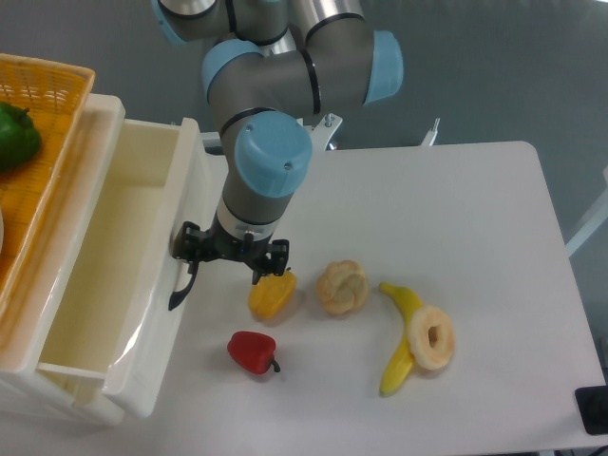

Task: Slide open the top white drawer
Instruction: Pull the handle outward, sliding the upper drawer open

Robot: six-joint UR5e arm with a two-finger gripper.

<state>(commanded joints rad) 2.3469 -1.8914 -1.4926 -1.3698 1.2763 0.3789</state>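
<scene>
At the left edge of the worktop (475,237), the tool (195,271) sits low against the front of the top white drawer (123,285), right at its curved black handle (182,290). Its fingers are in view and wide open, the left one against the handle rather than closed on it; they do look engaged with it.

That drawer stands well out from the cream cabinet (100,119), its deep bare inside showing nearly along its whole length. Judging by this, the sliding is still under way; what seems left is a good deal of travel, then moving clear of the handle and drawing away.

Just beside the tool, toward the middle of the worktop, lies a yellow pepper (271,294), very close to the tool's right side. A red pepper (252,351) lies nearer the front edge, a bun (342,287) next to the yellow pepper, then a banana (399,342) with a ring-shaped pastry (432,337) resting on it. On top of the cabinet an orange basket (43,85) holds a green pepper (17,135).
</scene>
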